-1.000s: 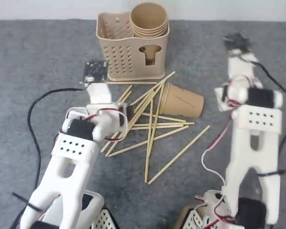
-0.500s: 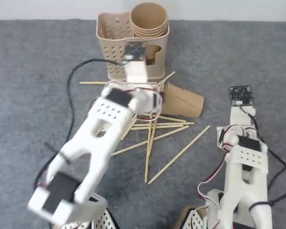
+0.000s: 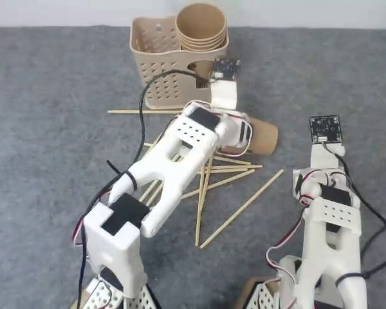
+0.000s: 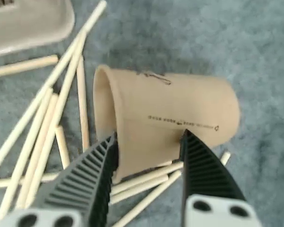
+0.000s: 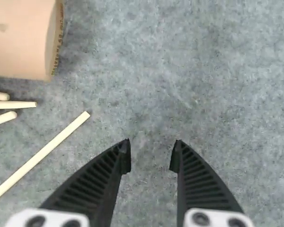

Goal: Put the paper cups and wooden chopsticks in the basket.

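Basket (image 3: 161, 77) stands upright at the far side of the table (image 3: 45, 129), with a stack of paper cups (image 3: 201, 26) nested in one corner. Another paper cup (image 4: 170, 118) lies on its side just in front, among scattered wooden chopsticks (image 3: 238, 209). Left end effector (image 4: 149, 137) is spread, straddling that lying cup; right end effector (image 5: 150, 147) is spread over bare table

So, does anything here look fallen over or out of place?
Yes. One paper cup lies on its side outside the basket, while the other cups stand stacked inside it. Wooden chopsticks lie scattered and crossed around the fallen cup.
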You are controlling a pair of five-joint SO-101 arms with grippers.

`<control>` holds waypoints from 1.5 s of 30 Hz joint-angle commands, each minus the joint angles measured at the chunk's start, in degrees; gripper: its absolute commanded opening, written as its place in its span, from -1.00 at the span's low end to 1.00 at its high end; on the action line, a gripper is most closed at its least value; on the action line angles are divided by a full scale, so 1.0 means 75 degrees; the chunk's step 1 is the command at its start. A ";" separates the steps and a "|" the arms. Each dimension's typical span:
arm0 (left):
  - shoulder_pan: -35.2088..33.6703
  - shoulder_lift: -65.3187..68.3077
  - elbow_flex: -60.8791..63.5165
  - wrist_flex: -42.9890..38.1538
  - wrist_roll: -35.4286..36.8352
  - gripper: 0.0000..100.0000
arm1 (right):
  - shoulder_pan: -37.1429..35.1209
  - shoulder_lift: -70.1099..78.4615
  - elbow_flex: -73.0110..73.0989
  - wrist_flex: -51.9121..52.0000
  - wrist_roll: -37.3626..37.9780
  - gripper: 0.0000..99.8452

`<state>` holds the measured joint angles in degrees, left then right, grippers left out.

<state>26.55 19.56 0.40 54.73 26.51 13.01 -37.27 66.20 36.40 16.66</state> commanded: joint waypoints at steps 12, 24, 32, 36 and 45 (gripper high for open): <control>0.0316 -0.0352 -0.0557 0.0328 0.0035 -0.98 | 0.0135 -0.0299 -0.0035 -0.0135 -0.0035 -0.69; 0.0750 -0.3563 -0.0709 0.1946 -0.1793 -0.98 | 0.0135 -0.0299 -0.0035 -0.0135 -0.0035 -0.69; 0.0387 -0.5744 -0.0791 0.1969 -0.2837 -0.98 | 0.0135 -0.0299 0.0023 -0.0158 -0.0035 -0.69; -0.0281 -0.6365 -0.1201 0.1688 -0.2848 -0.98 | 0.0135 -0.0299 0.0035 -0.0158 -0.0035 -0.69; -0.1125 -0.5579 -0.2538 0.1278 -0.3282 -0.98 | 0.0100 -0.0299 0.0035 -0.0158 -0.0035 -0.69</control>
<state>19.34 -25.10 -14.20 66.07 3.47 13.01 -37.63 66.81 36.40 16.66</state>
